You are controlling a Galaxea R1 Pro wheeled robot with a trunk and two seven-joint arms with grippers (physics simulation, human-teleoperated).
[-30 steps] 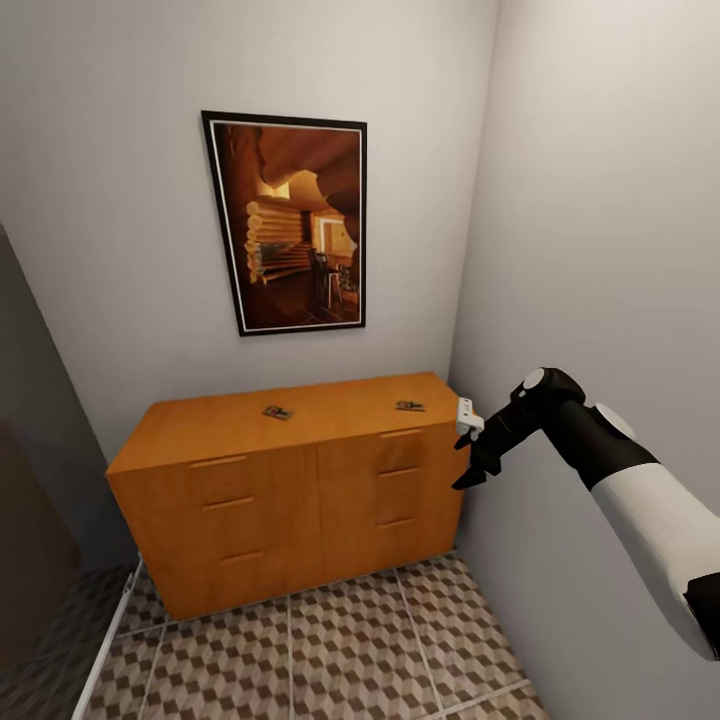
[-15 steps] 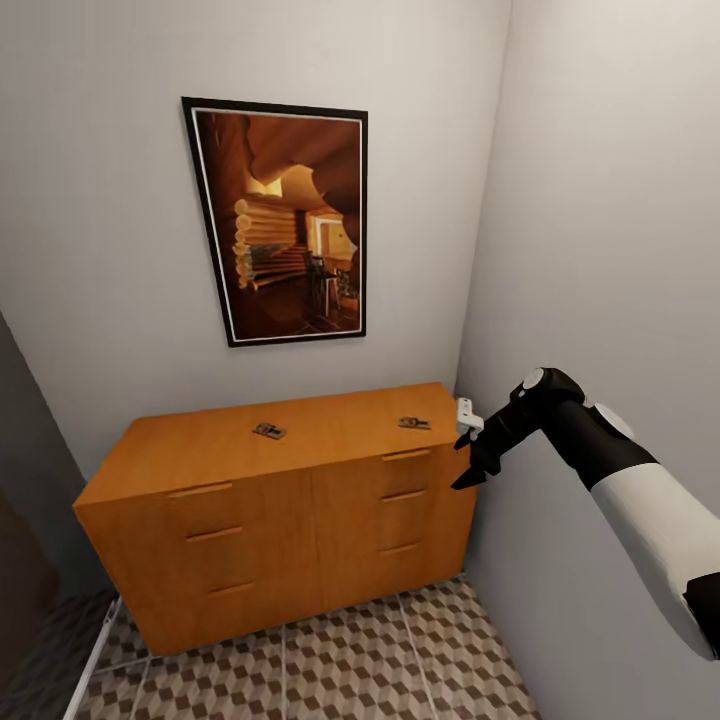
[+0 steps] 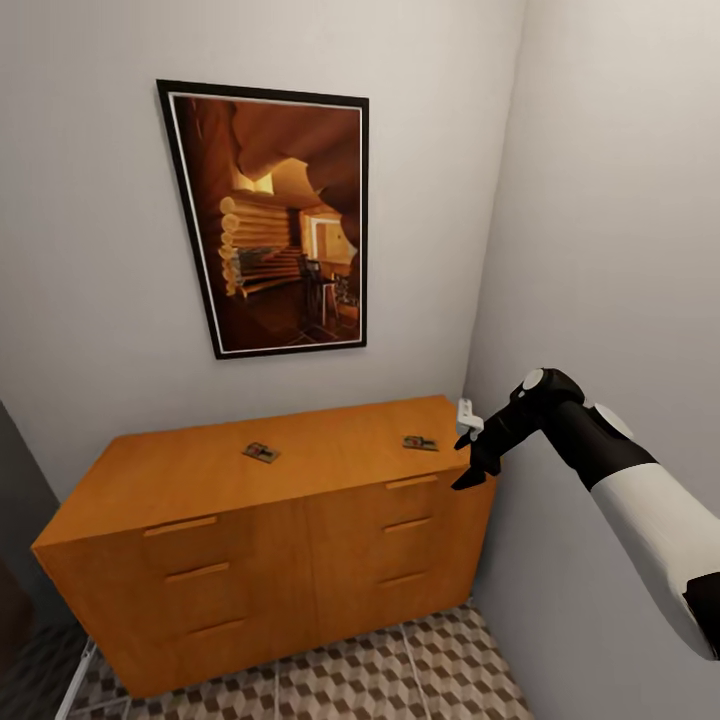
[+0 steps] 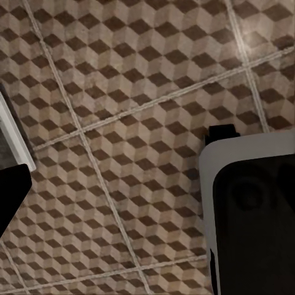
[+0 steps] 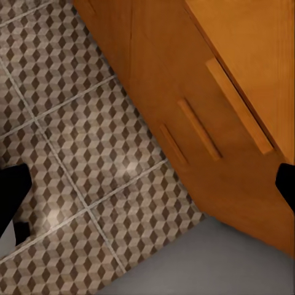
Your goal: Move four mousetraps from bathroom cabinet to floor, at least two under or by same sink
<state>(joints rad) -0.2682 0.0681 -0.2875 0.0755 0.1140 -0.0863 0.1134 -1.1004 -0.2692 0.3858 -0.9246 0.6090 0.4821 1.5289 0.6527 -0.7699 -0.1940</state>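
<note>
Orange-brown wood makes up the long low cabinet (image 3: pixel 270 520), which is set against the grey wall beneath a dark-framed picture of a log cabin (image 3: pixel 275 215). Two small flat brown wooden mousetraps with dark wire parts are seen on the cabinet's flat top: one mousetrap (image 3: pixel 261 452) near the middle of the top, the other mousetrap (image 3: pixel 420 443) close to its end by the side wall. The remaining two are not made out. The black right gripper (image 3: pixel 472 462) is held over the floor in front of the cabinet, still short of the traps, its fingers pointed downward; whether they are spread or pressed together cannot be told, though nothing is seen between them. From the right wrist view, the drawer fronts and bar handles (image 5: pixel 200 129) are looked down on, with the cube-patterned tiled bathroom floor (image 5: pixel 80 153) below. Each trap is judged to be light, stiff and thin, likely to slide on the smooth top; it is best taken across the short edges of its board, clear of the wire parts.
</note>
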